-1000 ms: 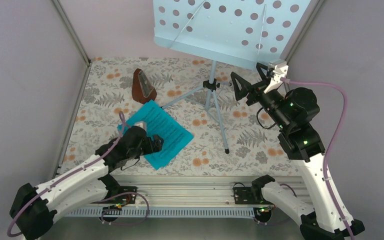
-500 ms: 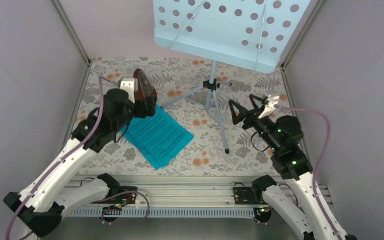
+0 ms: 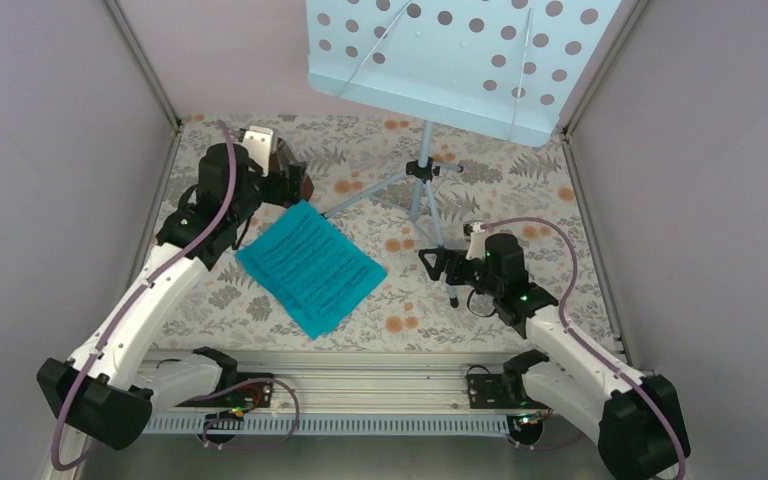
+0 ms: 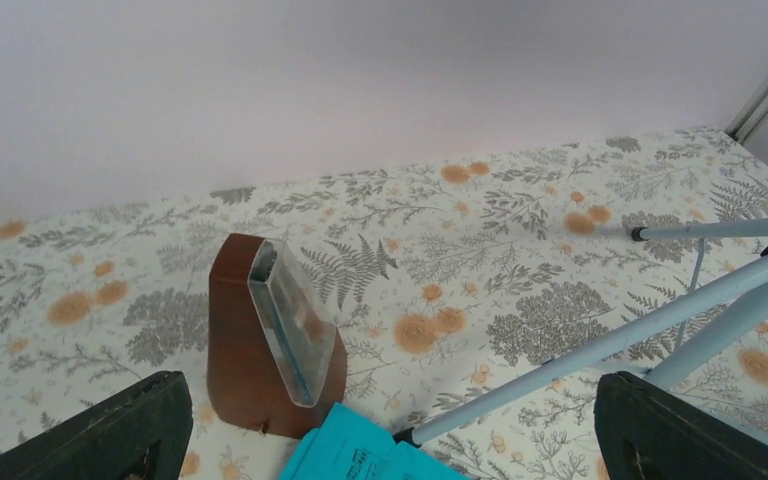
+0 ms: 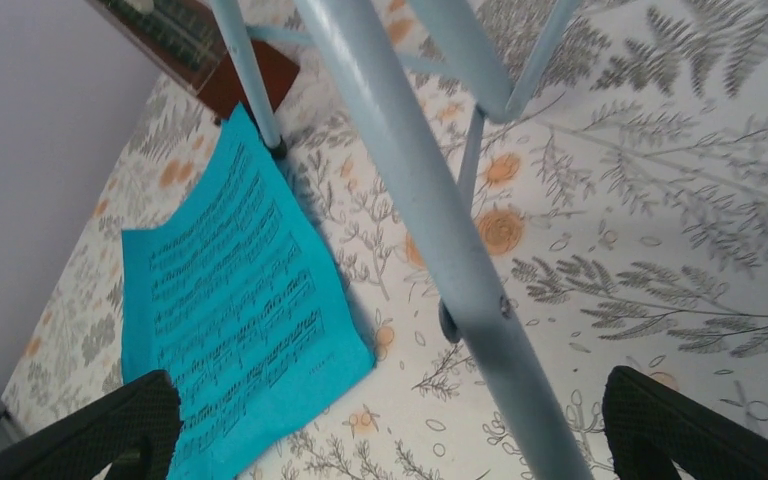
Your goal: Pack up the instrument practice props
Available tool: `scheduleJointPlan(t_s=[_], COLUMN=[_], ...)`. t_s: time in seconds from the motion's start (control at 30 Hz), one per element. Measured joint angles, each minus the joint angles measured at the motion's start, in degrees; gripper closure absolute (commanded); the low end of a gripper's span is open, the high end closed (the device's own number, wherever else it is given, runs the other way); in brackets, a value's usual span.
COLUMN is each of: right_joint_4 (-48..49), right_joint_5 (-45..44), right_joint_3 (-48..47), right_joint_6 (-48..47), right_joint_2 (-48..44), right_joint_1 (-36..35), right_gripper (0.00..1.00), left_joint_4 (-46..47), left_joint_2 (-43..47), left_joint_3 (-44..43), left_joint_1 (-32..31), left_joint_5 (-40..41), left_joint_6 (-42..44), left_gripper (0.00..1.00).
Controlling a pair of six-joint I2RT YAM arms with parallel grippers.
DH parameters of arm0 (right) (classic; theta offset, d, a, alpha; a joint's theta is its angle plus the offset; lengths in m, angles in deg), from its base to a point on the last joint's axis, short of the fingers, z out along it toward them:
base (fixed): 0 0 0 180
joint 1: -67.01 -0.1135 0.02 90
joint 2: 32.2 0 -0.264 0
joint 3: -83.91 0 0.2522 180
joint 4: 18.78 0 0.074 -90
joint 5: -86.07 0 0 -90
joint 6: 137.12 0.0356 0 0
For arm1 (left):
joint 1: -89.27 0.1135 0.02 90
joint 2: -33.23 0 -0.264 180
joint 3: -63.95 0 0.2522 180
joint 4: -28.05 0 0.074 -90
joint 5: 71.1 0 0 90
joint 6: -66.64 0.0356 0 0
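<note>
The reddish-brown metronome [image 4: 270, 350] stands upright on the floral mat, at the far left in the top view [image 3: 298, 186]. My left gripper [image 3: 278, 186] is open and empty just in front of it, with its jaws [image 4: 390, 445] wide apart. The teal music sheet [image 3: 310, 265] lies flat in the middle of the mat. The pale blue music stand [image 3: 460, 55] stands at the back on matching tripod legs [image 3: 435, 235]. My right gripper [image 3: 440, 268] is open low down, and its jaws [image 5: 395, 435] straddle the near tripod leg [image 5: 430, 230] without gripping it.
Pale walls and metal corner posts [image 3: 145, 65] close in the mat on three sides. The arms' mounting rail [image 3: 380, 375] runs along the near edge. Another tripod leg [image 4: 610, 345] reaches toward the sheet's far corner beside the metronome.
My left arm left the sheet, swung back to the metronome and has come closer to it. My right arm came down and leftward from beside the stand to its near leg.
</note>
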Motion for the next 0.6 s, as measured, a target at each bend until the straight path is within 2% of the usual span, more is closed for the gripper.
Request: scheduleJointPlan(t_s=[0.17, 0.37, 0.6], right_joint_4=[5.44, 9.99, 11.65], right_joint_5=[4.72, 8.48, 9.79], right_joint_3=[1.95, 2.75, 3.41], right_joint_6=[-0.96, -1.84, -0.44], right_joint_2=[4.76, 10.69, 10.38], right_joint_1=[0.00, -1.27, -6.25], right_gripper=[0.00, 0.05, 0.05], left_joint_4=[4.31, 4.33, 5.75], left_joint_2=[0.28, 0.68, 1.90], left_joint_3=[4.13, 7.93, 8.26], left_joint_1=[0.00, 0.00, 0.00], left_joint_5=[-0.48, -0.92, -0.83], left_joint_6=[1.33, 2.21, 2.40], left_gripper=[0.00, 0.00, 0.00])
